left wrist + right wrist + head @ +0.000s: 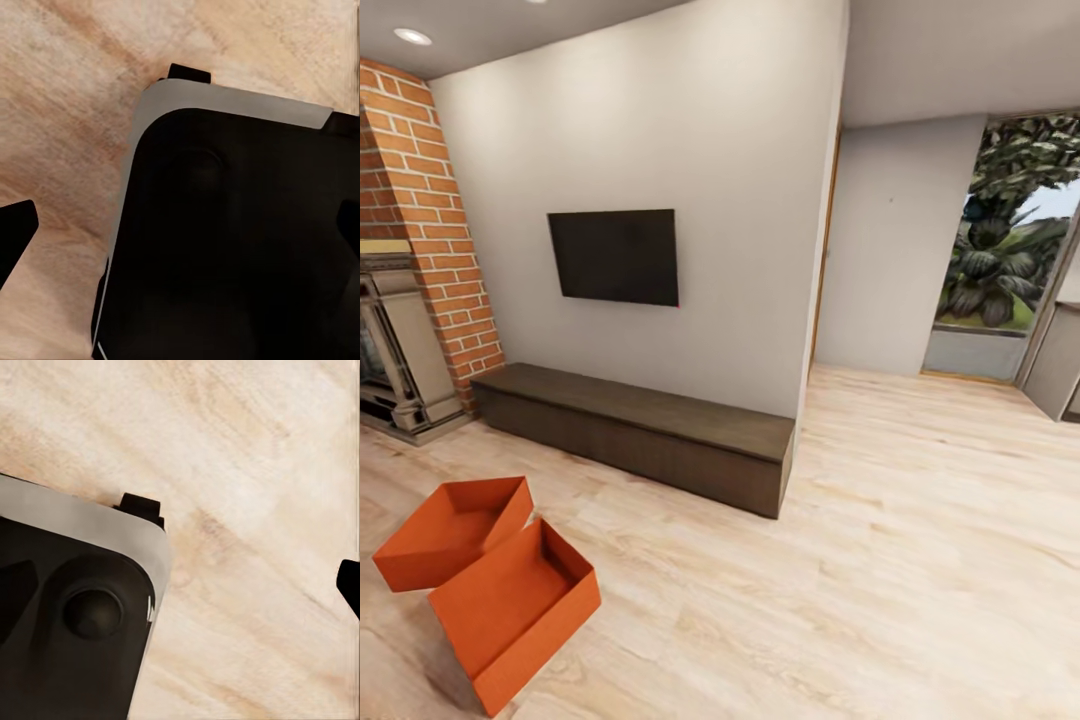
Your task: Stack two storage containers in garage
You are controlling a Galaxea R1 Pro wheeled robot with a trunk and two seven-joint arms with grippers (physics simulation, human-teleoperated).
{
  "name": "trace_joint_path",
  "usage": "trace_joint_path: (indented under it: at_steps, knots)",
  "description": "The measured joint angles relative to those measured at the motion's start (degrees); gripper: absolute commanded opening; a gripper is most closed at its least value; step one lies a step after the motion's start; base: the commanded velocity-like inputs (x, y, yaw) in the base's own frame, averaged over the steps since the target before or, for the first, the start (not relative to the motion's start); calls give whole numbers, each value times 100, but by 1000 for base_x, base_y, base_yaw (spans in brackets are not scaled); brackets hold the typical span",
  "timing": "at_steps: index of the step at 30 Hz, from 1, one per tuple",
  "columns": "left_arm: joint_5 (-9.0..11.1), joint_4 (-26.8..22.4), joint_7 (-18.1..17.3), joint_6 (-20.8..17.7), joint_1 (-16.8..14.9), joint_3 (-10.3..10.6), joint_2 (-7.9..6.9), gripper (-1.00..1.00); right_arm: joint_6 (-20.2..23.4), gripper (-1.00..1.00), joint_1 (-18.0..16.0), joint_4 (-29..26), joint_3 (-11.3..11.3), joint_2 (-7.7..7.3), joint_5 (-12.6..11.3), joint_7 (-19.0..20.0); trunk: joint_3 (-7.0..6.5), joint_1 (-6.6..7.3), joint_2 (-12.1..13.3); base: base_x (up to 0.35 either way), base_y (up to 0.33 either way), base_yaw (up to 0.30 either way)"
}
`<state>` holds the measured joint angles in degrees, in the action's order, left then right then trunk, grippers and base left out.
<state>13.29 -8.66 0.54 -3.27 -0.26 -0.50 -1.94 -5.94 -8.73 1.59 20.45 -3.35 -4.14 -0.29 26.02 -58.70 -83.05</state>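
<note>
In the left wrist view one dark fingertip (15,232) of the left gripper shows at one edge and another at the opposite edge, so its fingers stand wide apart, with nothing between them. Under them is the black, grey-edged base of the robot (225,225) and the light wood plank floor (67,90). In the right wrist view I see two dark fingertips (351,585) of the right gripper at opposite edges; this gripper is wide apart too.

The two orange-red, open-topped rectangular storage containers are in the living room, on the plank floor, low at the left of the head view. The nearer container (515,610) touches the farther container (450,530) at one corner, and both lie turned diagonal to the robot. They are on the left side, so I judge the left arm is nearer, but the base must first turn toward them.

Behind them stands a long low dark-wood cabinet (640,430), under a black wall TV (615,257), beside a red-brick fireplace column (430,230).
</note>
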Motion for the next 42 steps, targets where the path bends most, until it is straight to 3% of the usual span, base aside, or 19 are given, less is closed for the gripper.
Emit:
trace_joint_path:
  at_steps: [21, 42]
  knots:
    - [-7, -1, -4, 17, 0, 0, 9, 100, -18, 100, 0, 0, 0, -15, -11, -35, 0, -1, 0, 232, -152, 269]
    - [6, -57, -1, 17, 0, -16, 33, 100, -21, 100, 0, 0, -9, -33, -29, -35, 0, -2, 0, 32, -6, 269]
